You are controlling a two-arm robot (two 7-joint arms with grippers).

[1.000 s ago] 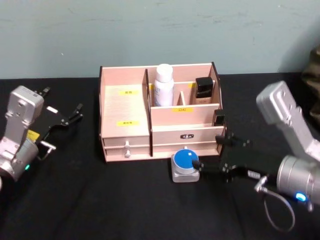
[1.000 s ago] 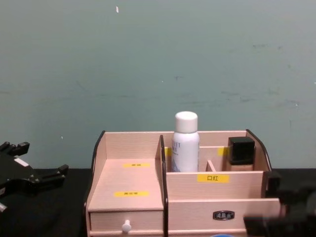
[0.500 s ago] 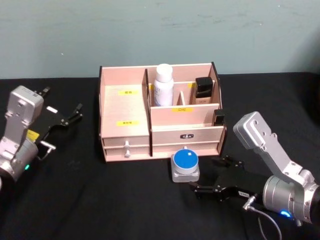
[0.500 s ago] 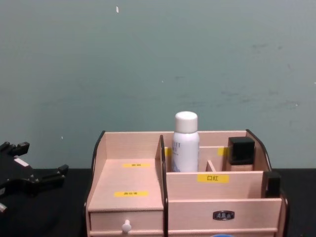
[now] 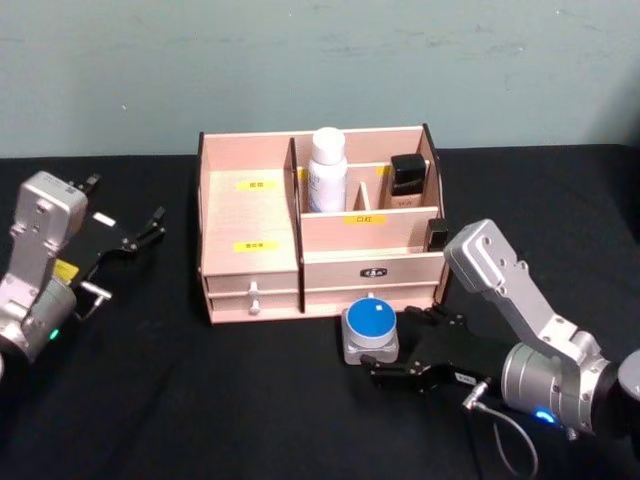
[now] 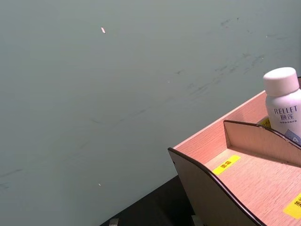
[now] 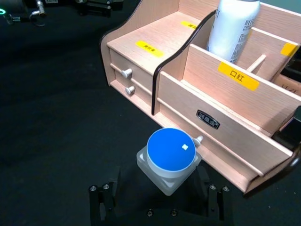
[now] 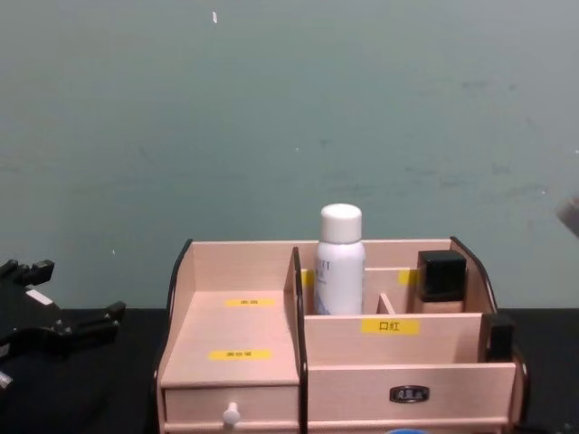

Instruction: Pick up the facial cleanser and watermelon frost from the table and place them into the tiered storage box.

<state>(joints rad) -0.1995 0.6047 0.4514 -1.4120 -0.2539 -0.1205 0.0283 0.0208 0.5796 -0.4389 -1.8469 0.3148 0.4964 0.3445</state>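
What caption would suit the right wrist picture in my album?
Right gripper, open, straddles a blue-lidded jar in front of the tiered storage box; a white bottle stands inside.

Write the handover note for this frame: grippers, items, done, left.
Right gripper: open, low on the table, fingers flanking the blue-lidded jar, not gripping.
Left gripper: open, parked at far left.
Done: white bottle stands in a rear compartment of the tiered storage box.
To do: grip the jar, which sits before the box's wide drawer, and put it in the box.
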